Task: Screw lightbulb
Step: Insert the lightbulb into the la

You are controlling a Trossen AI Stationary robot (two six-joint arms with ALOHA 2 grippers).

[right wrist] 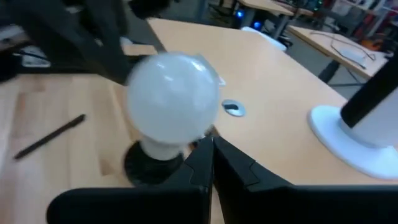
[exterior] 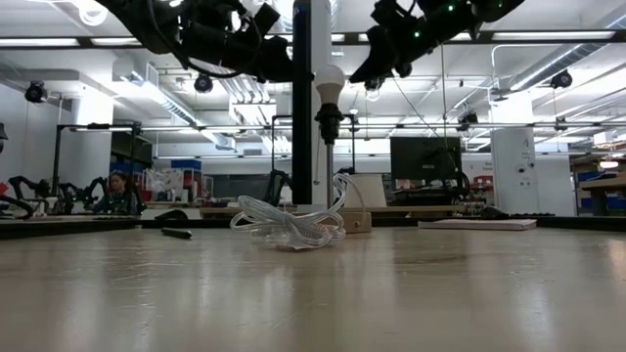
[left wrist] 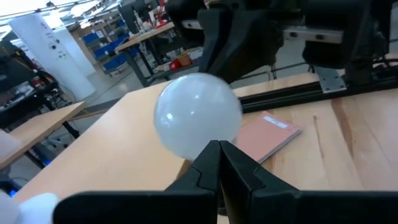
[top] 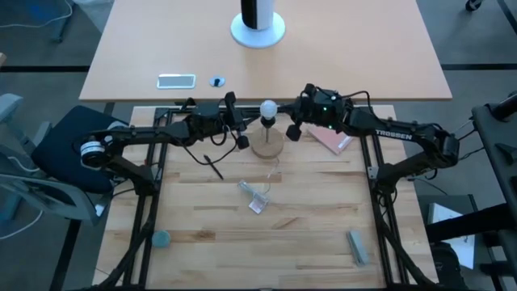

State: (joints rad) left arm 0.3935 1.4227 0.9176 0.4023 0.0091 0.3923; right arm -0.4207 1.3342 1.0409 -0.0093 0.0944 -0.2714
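Observation:
The white frosted lightbulb (top: 268, 107) stands upright with its base in the black socket (exterior: 328, 122), which sits on a round wooden base (top: 267, 145) at the table's far middle. The bulb also shows in the low view (exterior: 330, 82), the left wrist view (left wrist: 198, 115) and the right wrist view (right wrist: 173, 99). My left gripper (top: 247, 123) is shut just left of the bulb. My right gripper (top: 291, 121) is shut just right of it. Both sit at about bulb height, and in the low view a small gap shows between each and the bulb.
A white cord (exterior: 291, 221) lies coiled in front of the wooden base. A black pen (top: 212, 166), a clear plastic packet (top: 255, 197), a pink notebook (top: 331, 140), a teal round piece (top: 161, 239) and a grey piece (top: 357, 247) lie on the table.

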